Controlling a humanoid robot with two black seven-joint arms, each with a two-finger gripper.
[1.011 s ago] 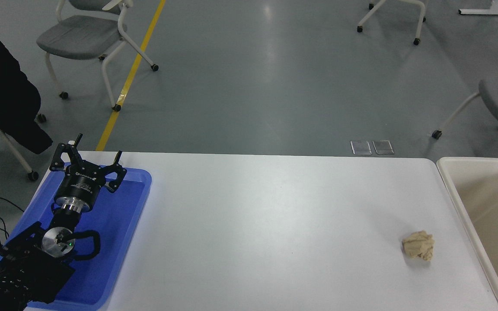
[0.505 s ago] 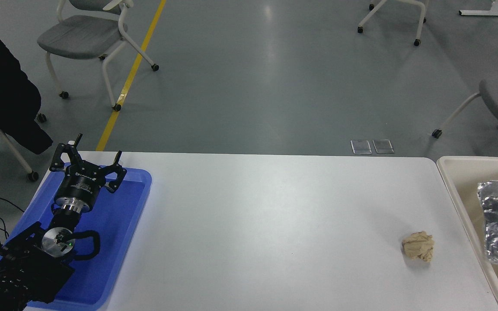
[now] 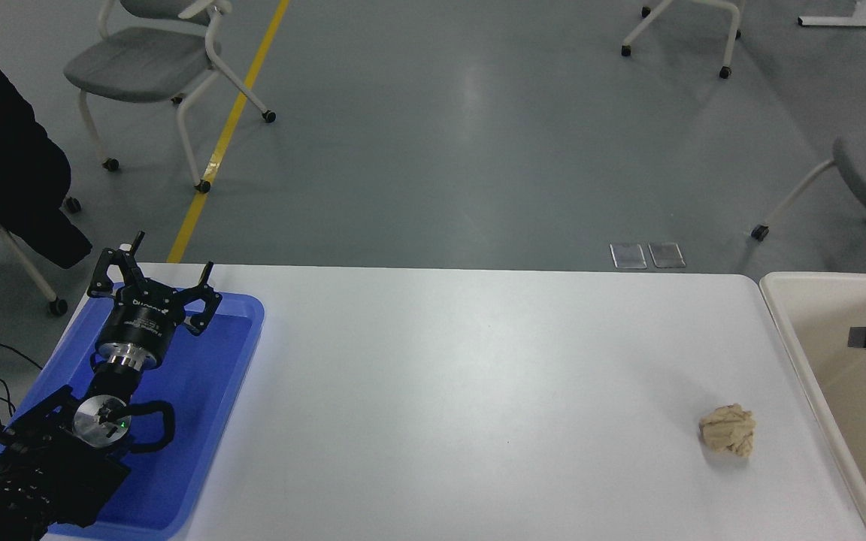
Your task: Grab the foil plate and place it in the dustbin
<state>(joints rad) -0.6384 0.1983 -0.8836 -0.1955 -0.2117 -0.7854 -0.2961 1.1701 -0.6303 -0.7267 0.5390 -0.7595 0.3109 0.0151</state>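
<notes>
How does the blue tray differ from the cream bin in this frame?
The blue tray is flat and shallow with a low rim; the cream bin is deep with tall smooth walls. The tray lies on the white table at its left end, under the parked left gripper; the bin stands off the table's right end and is cut by the picture edge. Both are rectangular plastic with rounded corners.
</notes>
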